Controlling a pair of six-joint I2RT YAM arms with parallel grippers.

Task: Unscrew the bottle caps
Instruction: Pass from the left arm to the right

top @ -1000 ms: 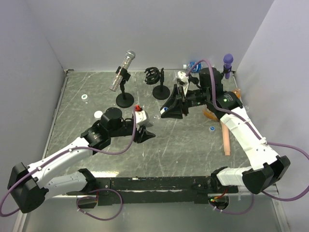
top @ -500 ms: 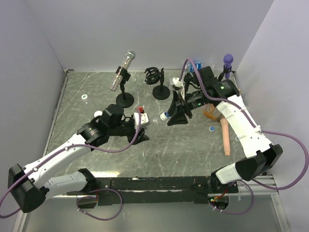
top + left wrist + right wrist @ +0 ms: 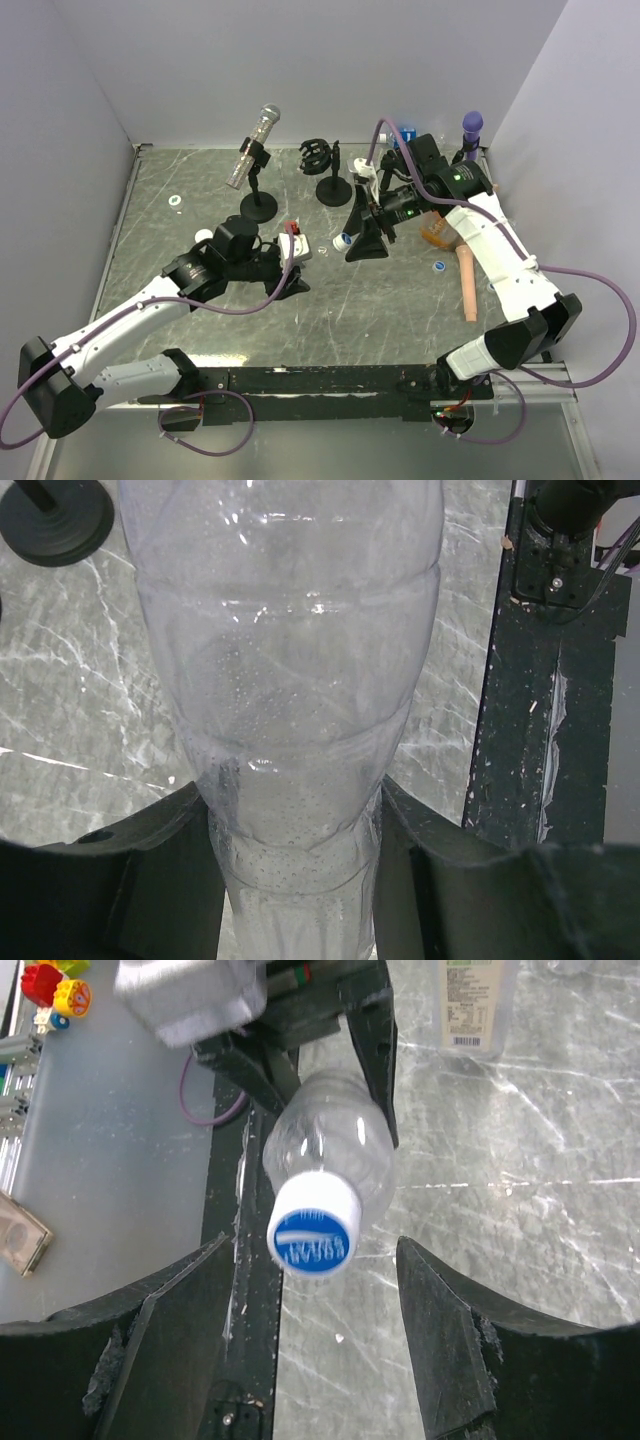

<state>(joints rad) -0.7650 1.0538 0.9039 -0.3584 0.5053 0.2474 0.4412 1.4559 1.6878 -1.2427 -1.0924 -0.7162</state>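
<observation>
A clear bottle point(image 3: 290, 670) is held slanted above the table, cap end up, and my left gripper point(image 3: 295, 880) is shut on its lower body, one finger point(image 3: 150, 880) pressed against each side. Its white cap with a blue top point(image 3: 314, 1230) sits on the neck end and points at the right wrist camera. My right gripper point(image 3: 315, 1260) is open, and the cap lies between its fingers point(image 3: 450, 1330) without touching either pad. From above, the left gripper point(image 3: 293, 268) and the right gripper point(image 3: 362, 240) face each other, with the cap point(image 3: 343, 241) between them.
Loose caps point(image 3: 175, 201) point(image 3: 203, 237) point(image 3: 438, 266) lie on the table. A silver microphone on a stand point(image 3: 256, 150), an empty stand point(image 3: 331, 188) and a purple microphone point(image 3: 470, 125) stand behind. An orange bottle point(image 3: 437, 232) and a pink stick point(image 3: 468, 285) lie at right. A labelled bottle point(image 3: 470, 1000) lies farther off.
My right gripper has opened and let go of the cap it was shut on. The right arm has swung slightly. The left arm has moved the bottle a little.
</observation>
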